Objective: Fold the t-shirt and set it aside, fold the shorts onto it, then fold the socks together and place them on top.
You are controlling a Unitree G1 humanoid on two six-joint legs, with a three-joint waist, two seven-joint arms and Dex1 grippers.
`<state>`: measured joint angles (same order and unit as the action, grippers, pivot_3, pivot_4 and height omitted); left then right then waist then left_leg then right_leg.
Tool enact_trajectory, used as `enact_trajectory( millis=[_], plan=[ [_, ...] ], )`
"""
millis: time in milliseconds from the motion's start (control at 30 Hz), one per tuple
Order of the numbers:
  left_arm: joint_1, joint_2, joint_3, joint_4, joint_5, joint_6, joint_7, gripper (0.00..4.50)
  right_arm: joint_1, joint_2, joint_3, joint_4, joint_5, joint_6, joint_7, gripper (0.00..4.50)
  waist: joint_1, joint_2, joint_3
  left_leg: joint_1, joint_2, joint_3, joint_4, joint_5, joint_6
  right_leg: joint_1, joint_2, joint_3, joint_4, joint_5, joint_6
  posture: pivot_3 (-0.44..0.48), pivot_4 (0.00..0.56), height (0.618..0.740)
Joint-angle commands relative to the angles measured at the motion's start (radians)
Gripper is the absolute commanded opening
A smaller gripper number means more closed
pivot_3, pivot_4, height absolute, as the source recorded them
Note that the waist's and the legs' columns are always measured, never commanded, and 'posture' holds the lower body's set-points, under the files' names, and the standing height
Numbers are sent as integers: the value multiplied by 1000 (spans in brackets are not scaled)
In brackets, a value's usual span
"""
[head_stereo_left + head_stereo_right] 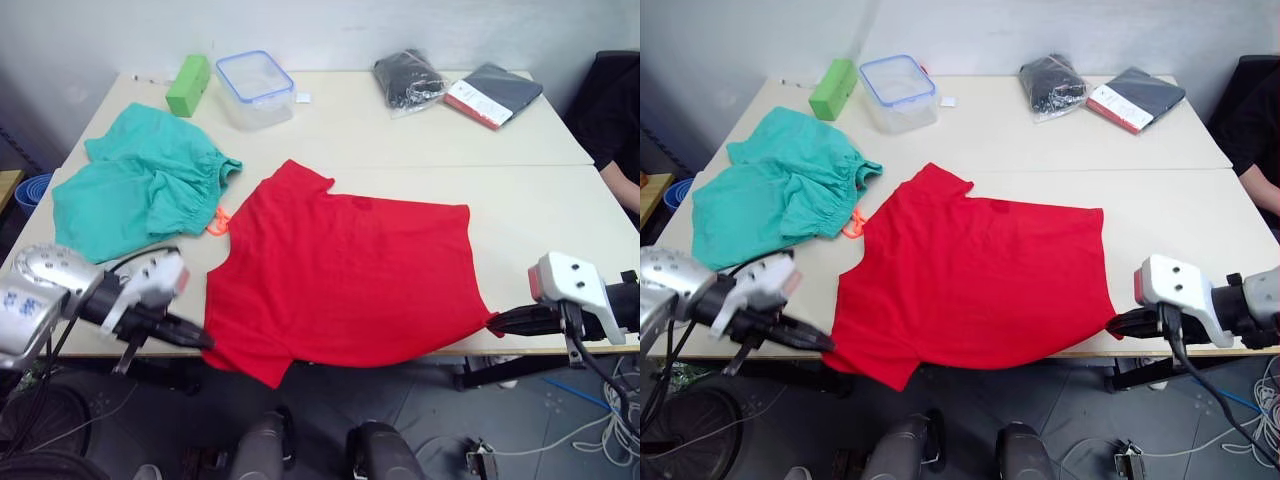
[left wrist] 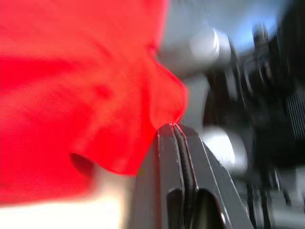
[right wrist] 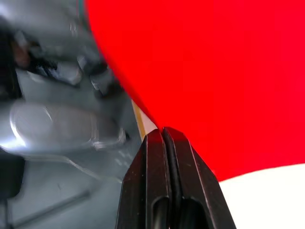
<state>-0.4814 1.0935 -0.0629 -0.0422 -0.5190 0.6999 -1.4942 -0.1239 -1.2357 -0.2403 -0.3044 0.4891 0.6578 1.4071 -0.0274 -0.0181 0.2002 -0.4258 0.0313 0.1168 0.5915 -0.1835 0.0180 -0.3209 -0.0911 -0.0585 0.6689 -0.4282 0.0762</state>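
The red t-shirt (image 1: 340, 265) lies spread flat on the table's near half, its near side hanging over the front edge. My left gripper (image 1: 203, 342) is shut on the shirt's near left edge; the left wrist view shows red fabric (image 2: 95, 95) pinched at the closed fingertips (image 2: 167, 136). My right gripper (image 1: 494, 322) is shut on the shirt's near right corner, and red cloth (image 3: 214, 71) meets its closed fingertips (image 3: 155, 138). The teal-green shorts (image 1: 135, 185) lie crumpled at the left, with an orange drawstring (image 1: 218, 222) poking out. The socks are out of view.
At the back stand a green box (image 1: 188, 85), a clear container with a blue rim (image 1: 255, 88), a black bag (image 1: 408, 78) and a dark folder (image 1: 495, 93). A person (image 1: 622, 130) sits at the right edge. Bare cream table (image 1: 540, 205) shows to the right of the shirt.
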Motion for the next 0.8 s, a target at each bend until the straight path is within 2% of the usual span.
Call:
enact_trajectory(
  millis=[33, 133, 200, 333, 533, 800],
  plan=[
    [-117, -74, -26, 134, 35, 66, 84, 0, -84, 9, 56, 67, 56, 102, -4, 22, 0, 0, 0, -2, 0, 0, 0, 0, -1, -1, 0, 0, 0, 0, 0, 0, 150, 740],
    [-247, -202, -44, 300, 127, 58, 251, 0, -168, 46, 131, 160, 44, 145, -30, 22, 0, -2, 1, -2, 0, 0, 3, 1, -1, -1, 0, 0, 1, 0, 1, 0, 150, 740],
    [-302, -270, -21, 380, 137, 60, 313, 0, -225, 88, 157, 224, 45, 185, -66, 22, -1, -3, 2, -4, 0, 0, 6, 1, -1, -2, 0, 0, 4, 0, 1, 0, 150, 740],
    [-371, -352, -2, 521, 181, 39, 418, 0, -312, 156, 181, 338, 40, 243, -130, 22, -3, -4, 2, -9, 0, 0, 13, 1, -1, -5, 0, -1, 7, 0, 2, 0, 150, 740],
    [-354, -358, -5, 566, 220, 11, 435, 0, -352, 181, 175, 430, 36, 276, -176, 22, 0, -4, 3, -14, 0, -1, 17, 0, 0, -9, 0, -2, 10, 0, 2, 0, 150, 740],
    [-322, -350, 24, 554, 229, 7, 442, 0, -305, 186, 180, 459, -3, 233, -207, 22, 2, -4, 3, -14, 0, -1, 19, 0, 0, -8, -1, -3, 10, 0, 3, 0, 150, 740]
  ],
)
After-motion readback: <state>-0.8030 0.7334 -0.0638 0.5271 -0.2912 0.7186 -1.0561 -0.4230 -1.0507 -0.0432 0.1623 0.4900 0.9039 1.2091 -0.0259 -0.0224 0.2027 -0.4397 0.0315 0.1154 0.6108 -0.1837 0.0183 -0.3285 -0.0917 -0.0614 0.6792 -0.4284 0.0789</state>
